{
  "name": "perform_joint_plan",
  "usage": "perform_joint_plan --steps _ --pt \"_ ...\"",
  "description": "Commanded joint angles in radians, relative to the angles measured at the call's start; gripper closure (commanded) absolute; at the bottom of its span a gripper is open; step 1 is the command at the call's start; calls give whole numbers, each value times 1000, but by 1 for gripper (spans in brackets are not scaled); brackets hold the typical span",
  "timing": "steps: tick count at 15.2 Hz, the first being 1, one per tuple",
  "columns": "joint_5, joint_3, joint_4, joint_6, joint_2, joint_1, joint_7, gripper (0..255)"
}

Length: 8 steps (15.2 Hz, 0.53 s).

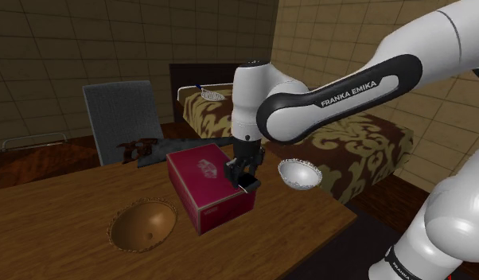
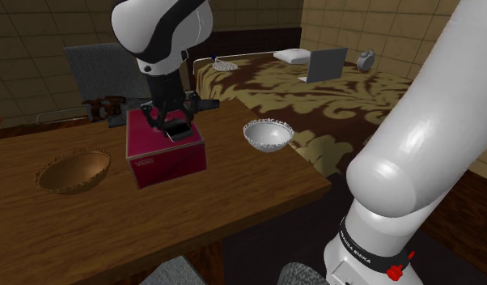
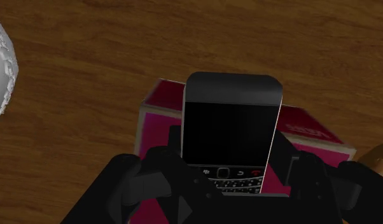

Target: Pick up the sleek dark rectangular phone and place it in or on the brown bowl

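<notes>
Here, from the shoulder view: black pincer [image 1: 247, 181] closed on a dark phone [image 1: 248, 185], hanging over one end of a red box [image 1: 206, 189] on the wooden desk [image 1: 55, 239]; gap between phone and box hard to judge. Brown bowl [image 1: 142, 227] on the desk toward this view's lower left, well apart from the phone, nothing in it. White bowl [image 1: 300, 173] near the desk's edge toward the right; grey chair [image 1: 122, 119] and patterned bed [image 1: 365, 143] behind.

Next, from the second exterior view: same pincer gripping the phone, tilted, above the red box. Brown bowl at the desk's left, white bowl at its right, box between them. Laptop [image 2: 324, 65] on the bed beyond.

Lastly, from the wrist view: phone clasped low, around its keypad, between two fingers [image 3: 152, 181], dark screen facing the camera; box and desk beneath; sliver of the brown bowl's rim beside the box.

By the look of it, pickup done; left to do: carrying across to the brown bowl, lowering, letting go.
</notes>
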Motion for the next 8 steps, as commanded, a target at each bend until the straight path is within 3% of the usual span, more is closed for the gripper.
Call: perform_joint_plan --steps 1,8 --pt "-45 29 82 -19 76 13 68 255" --pt "-212 66 388 -118 350 119 264 255"
